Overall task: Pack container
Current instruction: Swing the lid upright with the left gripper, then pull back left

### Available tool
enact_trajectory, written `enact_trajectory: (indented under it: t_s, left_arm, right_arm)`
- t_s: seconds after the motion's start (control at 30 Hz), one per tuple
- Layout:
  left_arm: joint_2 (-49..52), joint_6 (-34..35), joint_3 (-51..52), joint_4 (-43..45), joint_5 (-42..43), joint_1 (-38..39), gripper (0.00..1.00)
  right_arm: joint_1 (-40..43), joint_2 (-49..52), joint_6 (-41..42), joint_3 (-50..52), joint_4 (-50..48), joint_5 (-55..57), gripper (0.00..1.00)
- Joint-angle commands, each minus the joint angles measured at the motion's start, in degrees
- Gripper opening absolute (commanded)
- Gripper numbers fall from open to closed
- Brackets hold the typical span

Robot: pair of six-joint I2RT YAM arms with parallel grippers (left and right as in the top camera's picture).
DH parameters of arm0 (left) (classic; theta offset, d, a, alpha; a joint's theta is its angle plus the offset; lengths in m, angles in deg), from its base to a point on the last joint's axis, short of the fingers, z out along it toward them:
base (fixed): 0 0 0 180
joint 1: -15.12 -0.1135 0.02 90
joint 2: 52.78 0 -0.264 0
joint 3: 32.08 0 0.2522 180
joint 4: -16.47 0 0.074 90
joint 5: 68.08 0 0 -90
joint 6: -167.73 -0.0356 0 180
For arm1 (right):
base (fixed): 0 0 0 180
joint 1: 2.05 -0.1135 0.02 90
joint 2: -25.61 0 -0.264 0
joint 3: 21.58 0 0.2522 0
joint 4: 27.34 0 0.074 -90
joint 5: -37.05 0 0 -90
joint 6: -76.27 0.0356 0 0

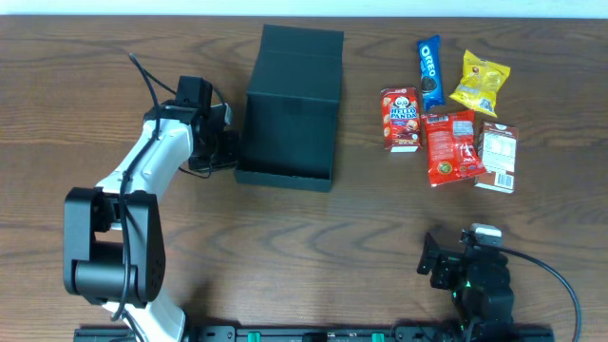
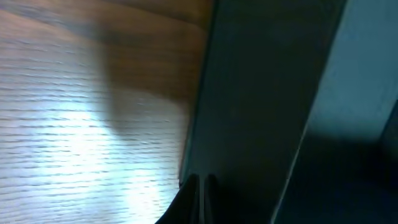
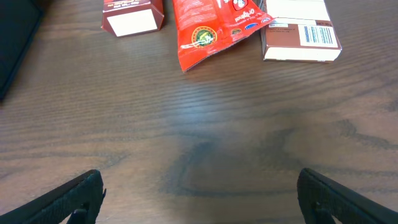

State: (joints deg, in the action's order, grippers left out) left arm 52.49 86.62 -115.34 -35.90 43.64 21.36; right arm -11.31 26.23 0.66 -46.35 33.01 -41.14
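The container (image 1: 290, 109) is a matte black box in the middle of the table, with its lid flap open toward the far side. My left gripper (image 1: 226, 144) is at its left wall. In the left wrist view the fingers (image 2: 200, 190) are pressed nearly together at the edge of the dark wall (image 2: 261, 93). My right gripper (image 1: 443, 262) is low over bare table at the front right. It is wide open and empty, with its fingertips at the lower corners of the right wrist view (image 3: 199, 193). A corner of the container shows there too (image 3: 13, 37).
Snacks lie to the right of the container: a Hello Panda box (image 1: 400, 120), an Oreo packet (image 1: 430, 71), a yellow packet (image 1: 481, 84), a red packet (image 1: 451, 147) and a white-brown box (image 1: 497, 157). The right wrist view shows the red packet (image 3: 214, 28) and the barcoded box (image 3: 300, 34).
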Motion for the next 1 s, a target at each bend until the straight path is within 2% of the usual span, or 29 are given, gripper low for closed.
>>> enact_trajectory:
  t_s: [0.0,0.17,0.47,0.83,0.97]
  left_arm:
    - [-0.07,1.36,0.13,-0.5,3.82,0.59,0.06]
    - [-0.07,3.89,0.13,-1.68,3.8,0.66,0.06]
    - [-0.94,3.98,-0.85,-1.03,2.16,-0.98,0.06]
    - [-13.42,0.07,-2.16,5.62,-5.9,-3.23,0.06]
    - [-14.88,-0.15,-2.16,6.23,-7.23,-3.23,0.06]
  right_arm:
    - [0.46,-0.31,-0.74,0.61,0.11,0.2,0.99]
    - [0.46,-0.31,-0.74,0.61,0.11,0.2,0.99]
    - [0.46,-0.31,-0.74,0.61,0.09,0.2,0.99]
    - [0.46,-0.31,-0.74,0.61,0.11,0.2,0.99]
    - [0.46,-0.31,-0.74,0.61,0.11,0.2,0.99]
